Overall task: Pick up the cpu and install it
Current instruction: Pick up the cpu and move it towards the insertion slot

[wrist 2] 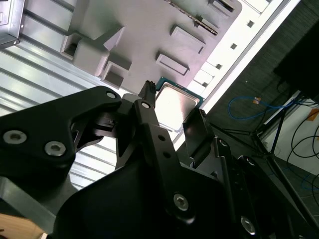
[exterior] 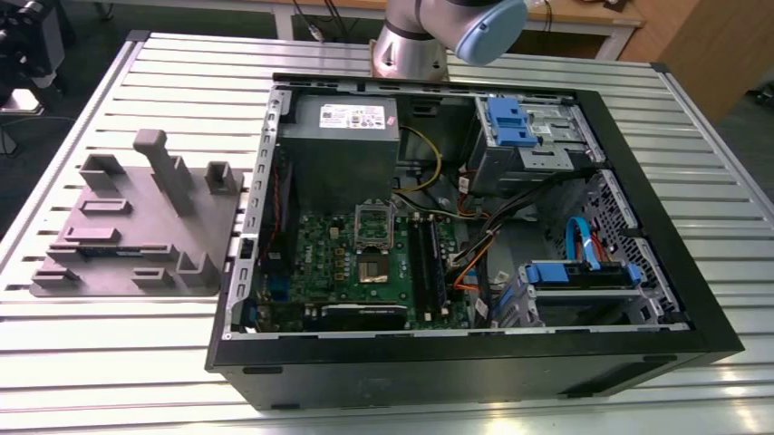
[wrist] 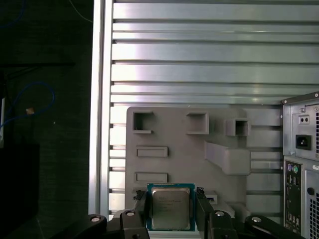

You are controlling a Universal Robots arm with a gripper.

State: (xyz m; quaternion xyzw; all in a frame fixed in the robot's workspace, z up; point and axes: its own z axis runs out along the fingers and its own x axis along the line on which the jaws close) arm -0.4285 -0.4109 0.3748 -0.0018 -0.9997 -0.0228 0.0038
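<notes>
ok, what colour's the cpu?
The cpu has a silvery-grey top with a teal-green rim; clearest in the first wrist view.

No legible txt except "DELL" on green motherboard. White label (exterior: 350, 116) on power supply box (exterior: 339, 168): print present, too small to read. Faint print lines on cpu (wrist: 170, 208) metal top in first wrist view, chars not readable. No signs or nos. elsewhere.

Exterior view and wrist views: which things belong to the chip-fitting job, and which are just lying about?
Job: small silvery square cpu, held in black gripper; green motherboard inside open black computer case.
Lying about: grey moulded tray; grey power supply box; blue drive brackets.
</notes>
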